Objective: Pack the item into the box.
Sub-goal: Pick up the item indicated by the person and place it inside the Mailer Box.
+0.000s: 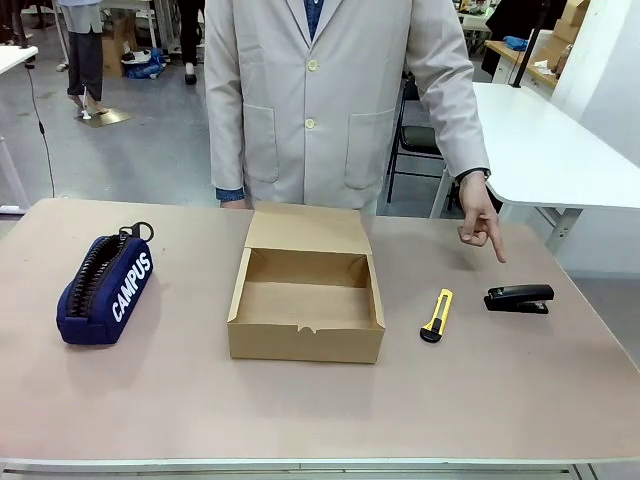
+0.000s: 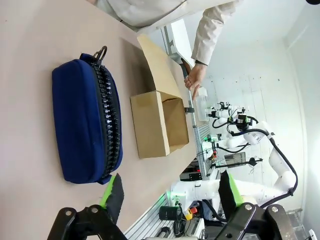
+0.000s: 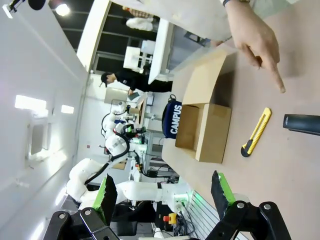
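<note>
black stapler (image 1: 519, 298), plain brown box (image 1: 306, 305), navy pouch (image 1: 105, 289), yellow-and-black knife (image 1: 437, 315)

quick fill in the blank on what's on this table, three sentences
The person's hand points down toward the black ____.
The cardboard box sits with its lid ____.
The navy pouch bears the word ____.
Missing words: stapler; open; CAMPUS.

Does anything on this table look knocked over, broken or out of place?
Nothing stands out. The box sits square and open, empty, its lid folded back. The blue pouch, the yellow knife and the black stapler lie flat on the table, apart from one another. The person's hand points down toward the stapler.
</note>
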Controlling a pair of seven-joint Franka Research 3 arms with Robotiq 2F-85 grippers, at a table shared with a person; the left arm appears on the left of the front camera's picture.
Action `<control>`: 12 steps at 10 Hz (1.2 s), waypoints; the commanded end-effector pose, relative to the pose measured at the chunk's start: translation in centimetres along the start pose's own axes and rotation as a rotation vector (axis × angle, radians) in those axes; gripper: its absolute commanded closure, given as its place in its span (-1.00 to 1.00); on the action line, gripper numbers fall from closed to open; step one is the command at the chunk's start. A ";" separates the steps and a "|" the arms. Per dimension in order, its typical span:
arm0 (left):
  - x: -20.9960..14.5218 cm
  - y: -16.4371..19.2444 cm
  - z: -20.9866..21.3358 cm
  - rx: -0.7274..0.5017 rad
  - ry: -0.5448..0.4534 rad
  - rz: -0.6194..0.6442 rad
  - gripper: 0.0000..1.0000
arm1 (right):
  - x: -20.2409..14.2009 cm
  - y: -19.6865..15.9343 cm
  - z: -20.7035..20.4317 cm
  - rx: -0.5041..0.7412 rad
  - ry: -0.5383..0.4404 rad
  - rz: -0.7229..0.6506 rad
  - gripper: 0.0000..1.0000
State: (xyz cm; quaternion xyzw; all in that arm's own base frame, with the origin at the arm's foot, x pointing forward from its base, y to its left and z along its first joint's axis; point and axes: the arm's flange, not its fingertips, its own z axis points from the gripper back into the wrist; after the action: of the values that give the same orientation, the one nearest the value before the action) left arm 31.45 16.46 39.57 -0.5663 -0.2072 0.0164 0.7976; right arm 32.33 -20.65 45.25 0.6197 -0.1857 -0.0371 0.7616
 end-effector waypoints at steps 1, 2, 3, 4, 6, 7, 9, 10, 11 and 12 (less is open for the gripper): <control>0.2 0.0 0.1 -0.023 -0.009 -0.022 -1.00 | 0.0 0.0 0.0 -0.001 -0.001 0.000 -1.00; 0.2 0.0 0.1 -0.023 -0.009 -0.022 -1.00 | 0.8 1.3 -2.0 -0.126 -0.007 0.091 -1.00; 0.2 0.0 0.1 -0.023 -0.009 -0.022 -1.00 | 1.6 3.9 -6.8 -0.222 0.142 0.440 -1.00; 0.2 0.0 0.1 -0.023 -0.009 -0.022 -1.00 | 1.8 6.3 -10.9 -0.327 0.260 0.703 -1.00; 0.2 0.0 0.1 -0.023 -0.009 -0.022 -1.00 | 1.9 9.5 -16.0 -0.894 0.335 1.186 -1.00; 0.2 0.0 0.1 -0.023 -0.009 -0.022 -1.00 | 1.4 9.9 -17.2 -0.910 0.684 1.283 -1.00; 0.2 0.0 0.1 -0.023 -0.009 -0.022 -1.00 | 0.6 11.4 -15.8 -0.989 0.846 1.447 -1.00; 0.2 0.0 0.1 -0.023 -0.009 -0.022 -1.00 | 0.4 11.7 -15.5 -1.253 0.758 1.465 -1.00; 0.2 0.0 0.1 -0.023 -0.009 -0.022 -1.00 | 0.0 10.8 -16.1 -1.311 0.864 1.483 -1.00; 0.2 0.0 0.1 -0.023 -0.009 -0.022 -1.00 | 0.1 8.6 -16.9 -1.346 0.957 1.461 -1.00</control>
State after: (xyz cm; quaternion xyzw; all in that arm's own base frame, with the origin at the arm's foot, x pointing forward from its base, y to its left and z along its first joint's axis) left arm 31.46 16.55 39.49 -0.5671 -0.2062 0.0167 0.7973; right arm 36.17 -3.33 53.73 0.0200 -0.0904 0.5149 0.8523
